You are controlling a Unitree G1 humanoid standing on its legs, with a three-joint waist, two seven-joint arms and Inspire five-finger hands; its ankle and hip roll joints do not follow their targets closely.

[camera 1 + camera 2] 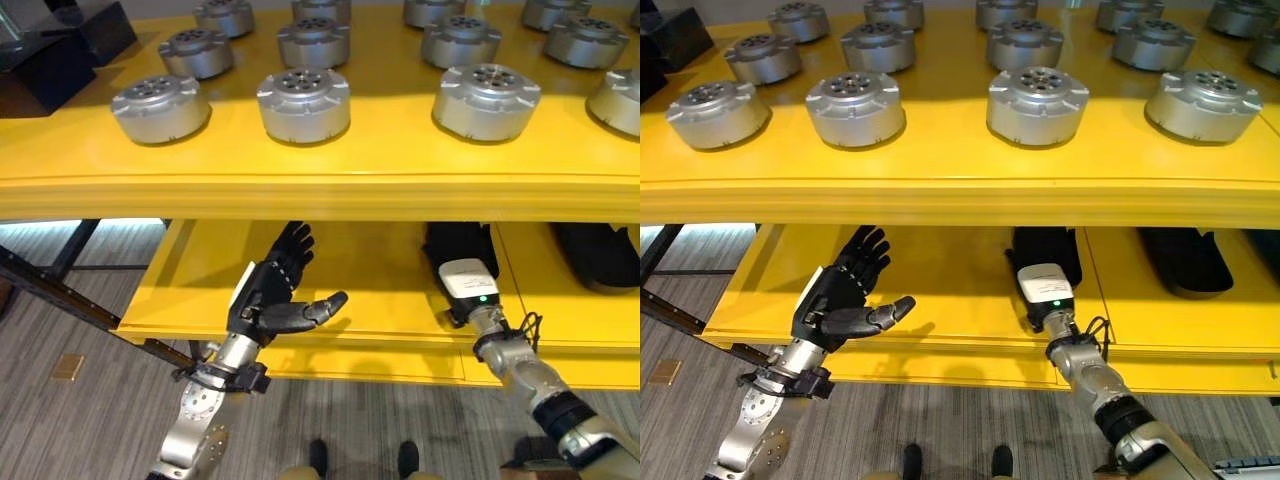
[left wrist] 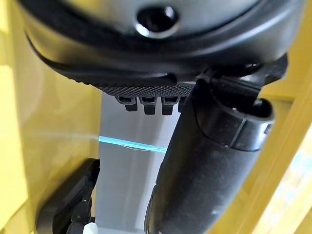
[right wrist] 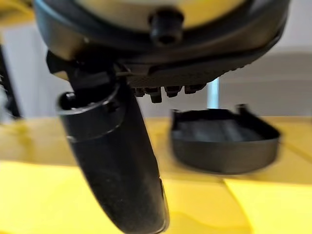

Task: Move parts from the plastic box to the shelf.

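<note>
**Ana:** Grey striped floor (image 1: 90, 420) lies nearest, and above it both hands are raised before the lower yellow shelf (image 1: 380, 300). How do they stand?

**Ben:** Left hand (image 1: 270, 295) is spread, fingers straight and pointing up, thumb out sideways, holding nothing. Right hand (image 1: 1045, 270) reaches under the upper board; in its wrist view the thumb hangs straight and the fingers look extended, with nothing between them.

**Ana:** And past them?

**Ben:** A black tray (image 1: 1185, 258) lies on the lower shelf just beside the right hand. Farther off, the top yellow shelf (image 1: 960, 175) carries rows of round silver parts (image 1: 1037, 102), all upright and apart from each other.

**Ana:** The plastic box?

**Ben:** I can pick it out from these views: it is that black tray beside the right hand.

**Ana:** Risks?

**Ben:** My guess: the right hand sits close beneath the top shelf's front edge, so lifting straight up could knock that edge and jolt the front row. Crowded rows also leave little room for setting another part down.
</note>
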